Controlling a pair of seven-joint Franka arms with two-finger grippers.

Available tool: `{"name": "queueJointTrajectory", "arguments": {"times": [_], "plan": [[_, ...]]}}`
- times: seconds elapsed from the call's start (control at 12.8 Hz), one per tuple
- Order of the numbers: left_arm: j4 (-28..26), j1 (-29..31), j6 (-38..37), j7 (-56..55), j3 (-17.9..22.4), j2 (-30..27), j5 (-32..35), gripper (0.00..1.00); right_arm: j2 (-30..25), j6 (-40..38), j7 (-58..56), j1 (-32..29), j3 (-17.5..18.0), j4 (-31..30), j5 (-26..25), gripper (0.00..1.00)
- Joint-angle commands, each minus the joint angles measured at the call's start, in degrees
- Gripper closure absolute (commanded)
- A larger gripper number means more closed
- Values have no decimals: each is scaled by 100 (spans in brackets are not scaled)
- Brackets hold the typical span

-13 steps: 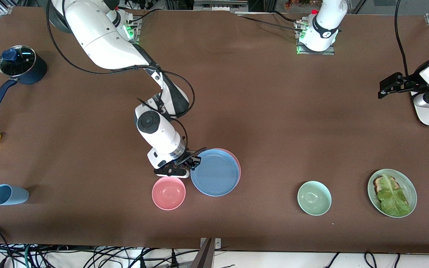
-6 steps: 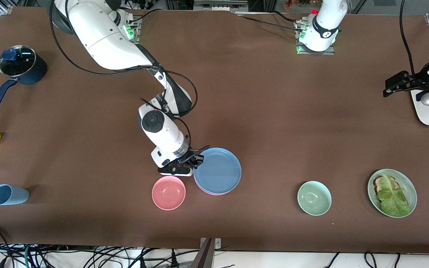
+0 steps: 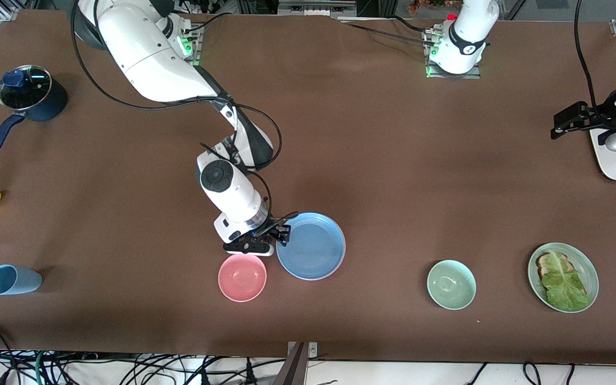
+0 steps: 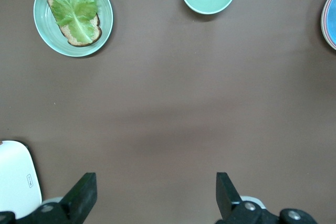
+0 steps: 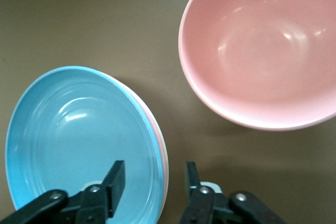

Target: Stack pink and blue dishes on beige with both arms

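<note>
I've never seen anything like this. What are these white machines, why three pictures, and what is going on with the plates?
Two robot arms stand at a brown table. The big picture looks down from across the table; each smaller one comes from a camera on an arm's wrist. The right end effector is open at the rim of the blue plate, which lies on the pink plate. A pink bowl sits beside them. The left end effector, open and holding nothing, waits over the table's end, well away from a green bowl and a lettuce plate.
</note>
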Motion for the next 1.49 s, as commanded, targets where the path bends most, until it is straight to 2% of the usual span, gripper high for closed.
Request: {"name": "queueJointTrajectory", "arguments": {"times": [0.0, 0.31, 0.47, 0.63, 0.7, 0.94, 1.02, 1.25, 1.41], "plan": [[94, 2, -58, 64, 0, 16, 65, 0, -208, -620, 70, 19, -224, 102, -150, 25], [94, 2, -58, 46, 0, 25, 65, 0, -902, -2140, -175, -85, -585, 110, -133, 21], [103, 11, -49, 55, 0, 25, 65, 0, -1359, -2878, -727, -287, -612, 67, -89, 21], [103, 11, -49, 46, 0, 34, 74, 0, -1746, -3634, -1080, -551, -621, 31, -80, 11], [103, 2, -49, 46, 0, 34, 91, 0, -1956, -3916, -1264, -656, -621, 5, -72, 1], [103, 2, -49, 46, 0, 34, 91, 0, -2633, -4725, -1652, -798, -708, -179, 42, 0], [103, 11, -49, 46, 0, 34, 91, 0, -2888, -4910, -1844, -815, -761, -328, 60, 0], [103, 2, -49, 46, 0, 34, 100, 0, -4143, -4903, -2118, -973, -893, -1503, 403, 0], [103, 2, -49, 46, 0, 34, 100, 0, -4498, -5113, -2608, -1297, -893, -1595, 412, 0]]}}
